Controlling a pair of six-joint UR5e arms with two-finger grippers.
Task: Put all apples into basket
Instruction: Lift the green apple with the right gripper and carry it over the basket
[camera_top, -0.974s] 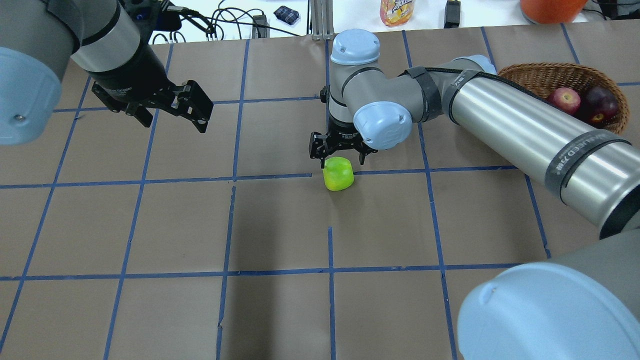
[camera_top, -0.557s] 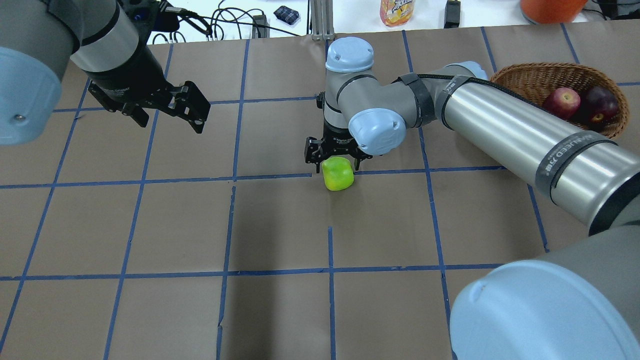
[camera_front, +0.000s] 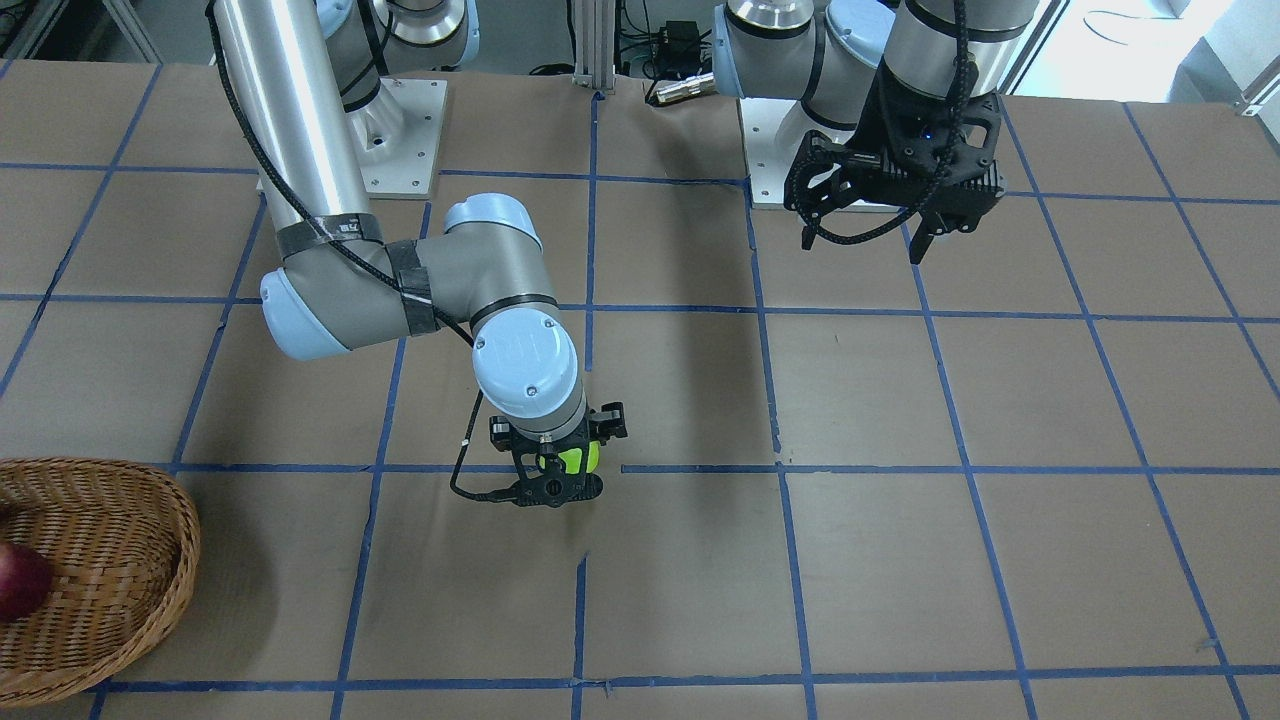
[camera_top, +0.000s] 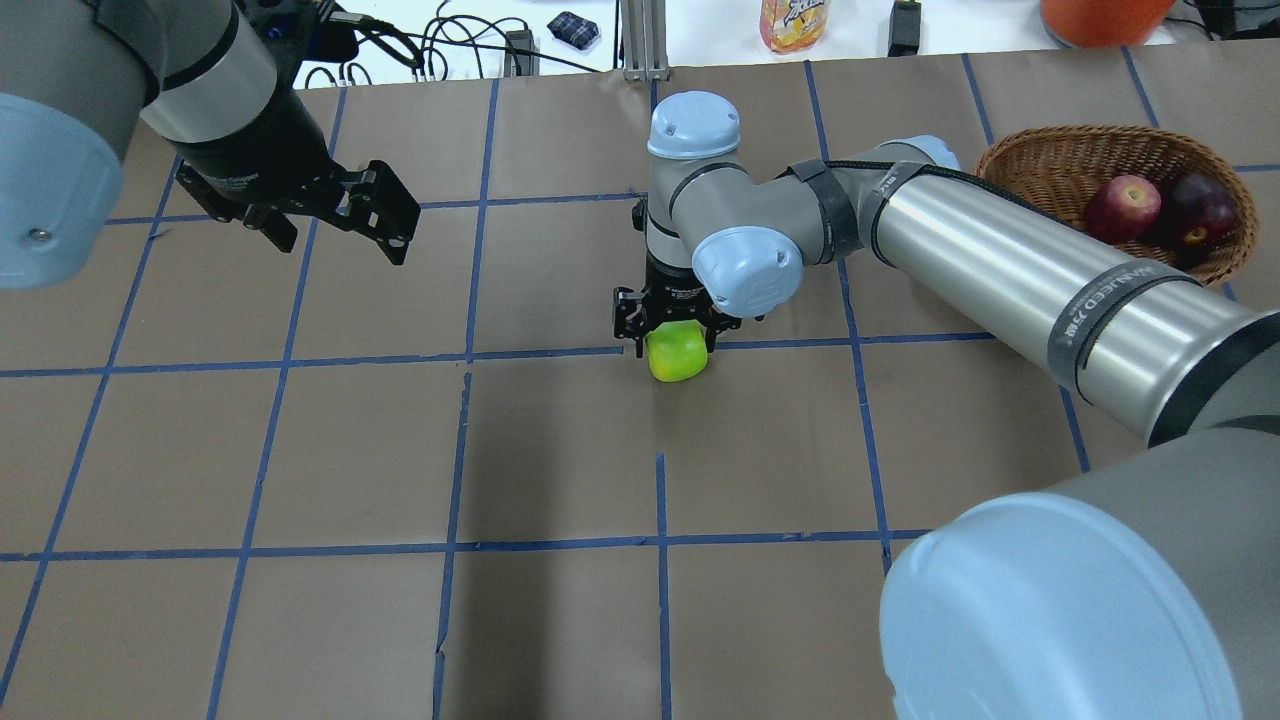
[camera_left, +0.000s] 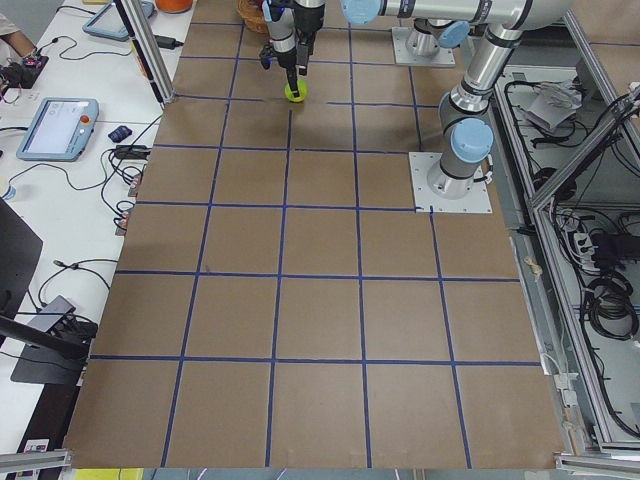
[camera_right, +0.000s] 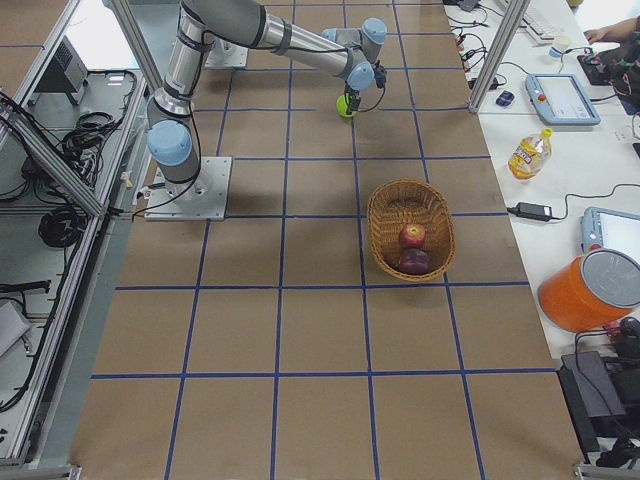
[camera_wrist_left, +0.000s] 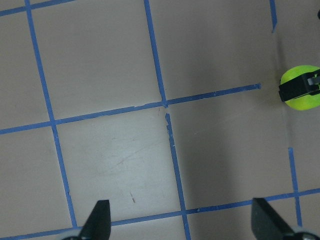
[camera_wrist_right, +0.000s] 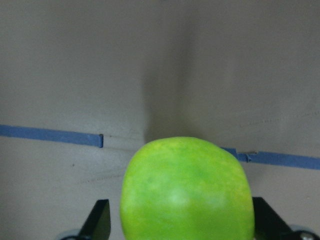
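The lime green apple (camera_top: 677, 360) sits on the brown table on a blue tape line. My right gripper (camera_top: 672, 343) is open and low over it, one finger on each side. The right wrist view shows the green apple (camera_wrist_right: 187, 190) between the fingertips (camera_wrist_right: 100, 222). The red apple (camera_top: 1122, 205) and the dark maroon apple (camera_top: 1200, 212) lie in the wicker basket (camera_top: 1070, 160) at the far right. My left gripper (camera_top: 340, 243) is open and empty, hovering at the far left. The green apple also shows at the edge of the left wrist view (camera_wrist_left: 300, 95).
A bottle (camera_top: 795, 22), cables and an orange container (camera_top: 1100, 18) lie on the white bench beyond the table's far edge. Blue tape lines grid the brown table (camera_top: 560, 450). The right arm's long silver link (camera_top: 1000, 265) stretches from the near right toward the middle.
My right gripper has come down so that its open fingers straddle the green apple. The apple has not moved. The left arm has hardly moved.
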